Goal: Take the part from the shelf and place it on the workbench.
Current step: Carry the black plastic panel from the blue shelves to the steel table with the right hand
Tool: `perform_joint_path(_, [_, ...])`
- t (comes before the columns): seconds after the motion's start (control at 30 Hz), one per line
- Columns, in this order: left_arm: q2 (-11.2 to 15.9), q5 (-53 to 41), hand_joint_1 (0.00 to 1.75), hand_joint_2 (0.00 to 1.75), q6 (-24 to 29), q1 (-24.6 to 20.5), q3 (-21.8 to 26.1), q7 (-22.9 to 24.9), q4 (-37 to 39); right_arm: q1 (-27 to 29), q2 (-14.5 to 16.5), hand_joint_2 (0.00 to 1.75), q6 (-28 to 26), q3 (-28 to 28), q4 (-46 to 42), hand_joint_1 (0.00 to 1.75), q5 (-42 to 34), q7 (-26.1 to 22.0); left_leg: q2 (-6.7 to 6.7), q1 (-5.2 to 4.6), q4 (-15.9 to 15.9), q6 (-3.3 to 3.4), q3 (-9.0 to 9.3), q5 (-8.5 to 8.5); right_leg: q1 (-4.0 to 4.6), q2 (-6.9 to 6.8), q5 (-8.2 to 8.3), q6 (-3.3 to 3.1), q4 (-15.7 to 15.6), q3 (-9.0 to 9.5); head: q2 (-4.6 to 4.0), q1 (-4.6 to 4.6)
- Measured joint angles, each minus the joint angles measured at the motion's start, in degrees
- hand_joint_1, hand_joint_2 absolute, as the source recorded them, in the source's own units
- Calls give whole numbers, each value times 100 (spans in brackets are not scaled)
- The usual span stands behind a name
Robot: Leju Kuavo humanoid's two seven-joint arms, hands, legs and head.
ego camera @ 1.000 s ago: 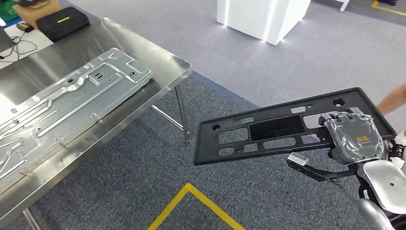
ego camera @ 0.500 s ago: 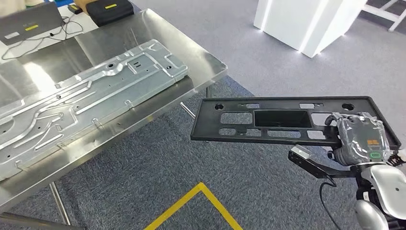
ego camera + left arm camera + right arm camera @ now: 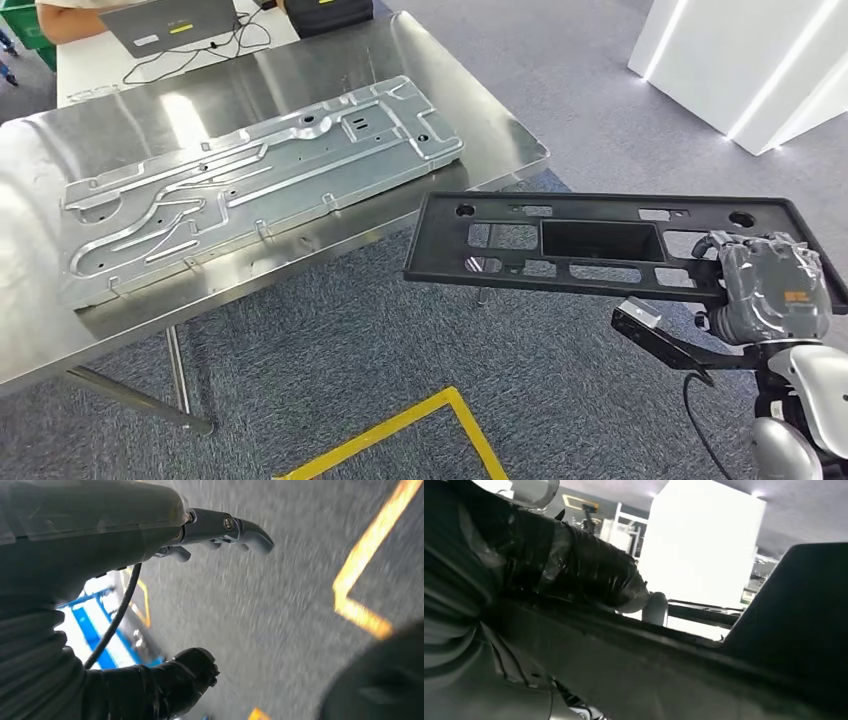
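Item: black plastic frame panel (image 3: 600, 245), gripped at one end by right robot hand (image 3: 770, 290); left robot hand (image 3: 220, 530) holds nothing.
Risk: long unsupported span beyond the hand may sag, twist loose, or strike the table (image 3: 500, 130) edge or stamped metal plate (image 3: 260, 180).

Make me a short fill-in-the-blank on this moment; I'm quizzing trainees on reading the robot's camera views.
1. The black part is held by the robot's ____ hand.
2. On the steel workbench lies a stamped ____ panel.
3. The floor line is coloured ____.

Missing words: right; metal; yellow

matt black plastic part (image 3: 600, 245); glossy steel workbench (image 3: 40, 330).
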Motion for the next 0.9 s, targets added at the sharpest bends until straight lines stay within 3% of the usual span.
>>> perform_joint_path(0.07, [-3, 6, 0, 175, -6, -17, 2, 3, -1, -1, 13, 175, 1, -15, -5, 175, -4, -3, 419, -4, 671, -28, -336, -331, 40, -182, -8, -42, -15, 16, 0, -22])
perform_joint_path(0.13, [-3, 13, 0, 175, -7, -23, 3, 4, -1, -1, 20, 175, 2, -22, -5, 175, -4, -8, 536, 8, 1229, -24, -636, -504, 78, -366, -27, -62, -15, 21, 0, -24])
perform_joint_path(0.17, [-2, 16, 0, 175, -7, -22, 4, 4, -1, -2, 25, 175, 3, -22, -5, 175, -3, -10, 550, 7, 1238, -8, -648, -439, 92, -453, -41, -68, -15, 32, 0, -24])
perform_joint_path(0.23, [-1, 20, 0, 175, -7, -18, 5, 5, 0, -4, 33, 175, 4, -22, -9, 175, -2, -11, 629, -15, 663, 57, -353, -69, 112, -613, -80, -70, -15, 83, 0, -24])
perform_joint_path(0.27, [8, 20, 0, 175, -7, -17, 5, 6, 1, -5, 37, 175, 4, -22, -14, 175, -2, -11, 756, -51, 277, 103, -149, 74, 123, -688, -103, -63, -17, 115, 0, -23])
perform_joint_path(0.33, [25, 20, 0, 175, -7, -20, 6, 8, 3, -10, 42, 175, 4, -27, -23, 175, -2, -11, 940, -129, -213, 185, 100, 197, 134, -819, -139, -28, -24, 153, 0, -22])
perform_joint_path(0.37, [34, 21, 0, 175, -7, -18, 7, 9, 4, -13, 46, 175, 4, -29, -25, 175, -2, -11, 953, -162, -269, 210, 117, 171, 134, -885, -150, -4, -34, 165, 0, -21])
perform_joint_path(0.43, [38, 21, 0, 175, -4, -6, 8, 9, 4, -26, 52, 175, 4, -31, -32, 175, -2, -11, 812, -159, -350, 246, 148, 203, 127, -949, -178, 54, -53, 216, 0, -19])
perform_joint_path(0.5, [38, 21, 0, 175, -2, -13, 8, 9, 4, -36, 55, 175, 4, -37, -43, 175, -2, -14, 681, -114, -465, 293, 236, 249, 114, -671, -319, 98, 128, 181, 0, -12])
perform_joint_path(0.57, [37, 21, 0, 175, -3, -31, 8, 9, 4, -35, 56, 175, 6, -48, -49, 175, -2, -15, 553, -86, -512, 329, 284, 269, 96, -295, -624, 118, 734, -118, 0, -6])
perform_joint_path(0.63, [37, 22, 0, 175, -3, -39, 9, 9, 4, -29, 57, 175, 9, -52, -46, 175, -2, -14, 407, -84, -500, 339, 286, 261, 85, -191, -806, 141, 1346, -481, 0, -5])
perform_joint_path(0.67, [37, 22, 0, 175, -3, -39, 10, 9, 4, -26, 58, 175, 10, -52, -45, 175, -2, -15, 326, -82, -485, 337, 288, 254, 78, -183, -740, 153, 1419, -561, 0, -6])
perform_joint_path(0.73, [35, 22, 0, 175, -5, -37, 10, 9, 4, -29, 58, 175, 15, -52, -45, 175, -2, -16, 151, -74, -432, 316, 300, 222, 55, -125, -312, 168, 961, -430, 0, -5])
perform_joint_path(0.8, [30, 26, 0, 175, -13, -37, 10, 9, 4, -51, 61, 175, 21, -51, -43, 175, -2, -16, -12, -70, -357, 270, 282, 181, 20, 121, -3, 162, 299, -166, 0, -5])
perform_joint_path(0.87, [30, 33, 0, 175, -28, -34, 10, 9, 4, -104, 72, 175, 35, -41, -35, 175, 8, -16, -157, -57, -319, 204, 218, 178, 26, 261, 8, 138, 27, -49, 0, -5])
perform_joint_path(0.9, [31, 37, 0, 175, -38, -30, 10, 11, 5, -159, 85, 175, 47, -27, -28, 175, 25, -16, -229, -48, -318, 169, 179, 191, 37, 217, 8, 120, -17, -31, 0, -3])
